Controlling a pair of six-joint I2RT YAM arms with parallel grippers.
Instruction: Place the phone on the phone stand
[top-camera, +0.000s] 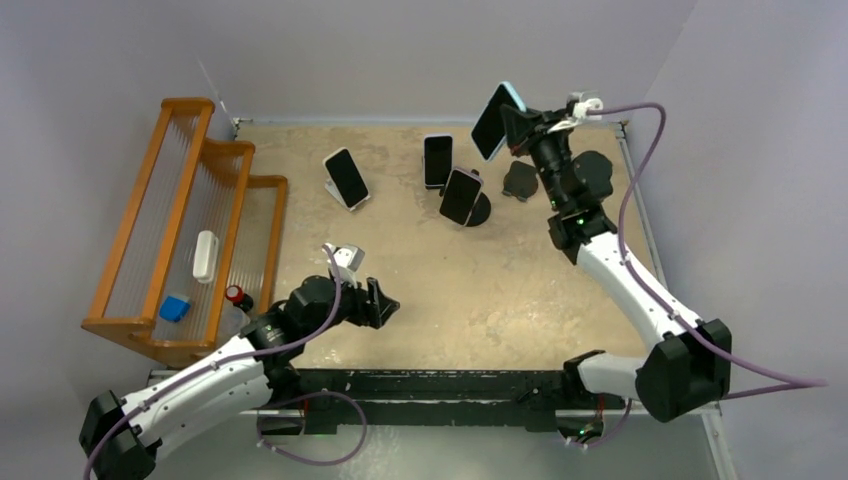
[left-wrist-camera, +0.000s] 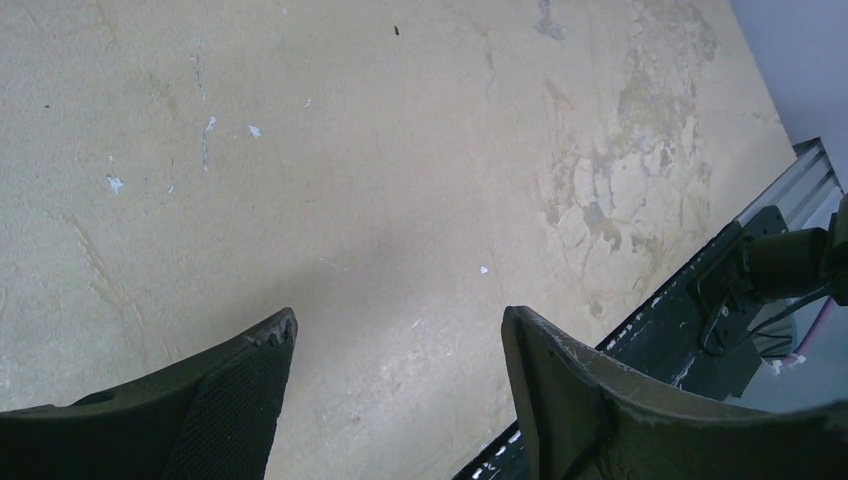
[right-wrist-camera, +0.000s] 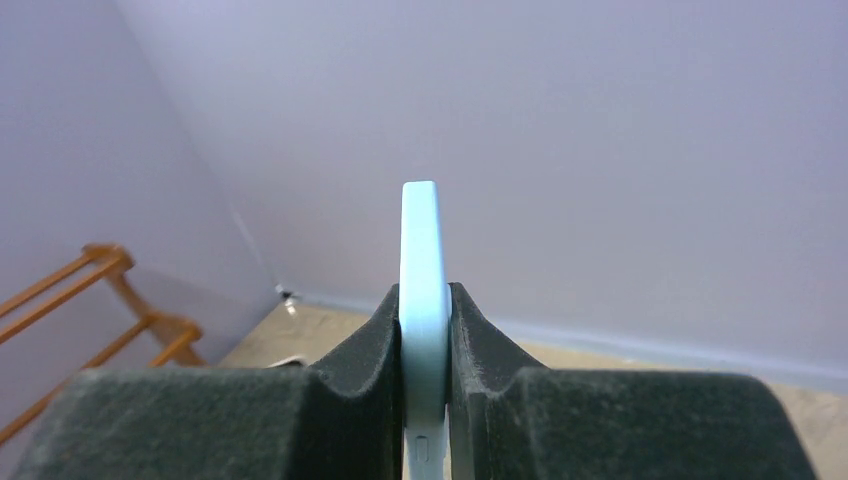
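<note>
Item: phone, pale blue, tilted, aloft over far right of surface.
Right jaws clamped on its flat faces. Left jaws spread, empty, low near front edge.
Risks: phone pivots in narrow grip; descent misses dark stand and topples neighbouring propped phone.

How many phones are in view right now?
4. Held phone in the right pincer, raised; left phone, centre phone and nearer phone propped across the far side of the table. None seems hidden.
</note>
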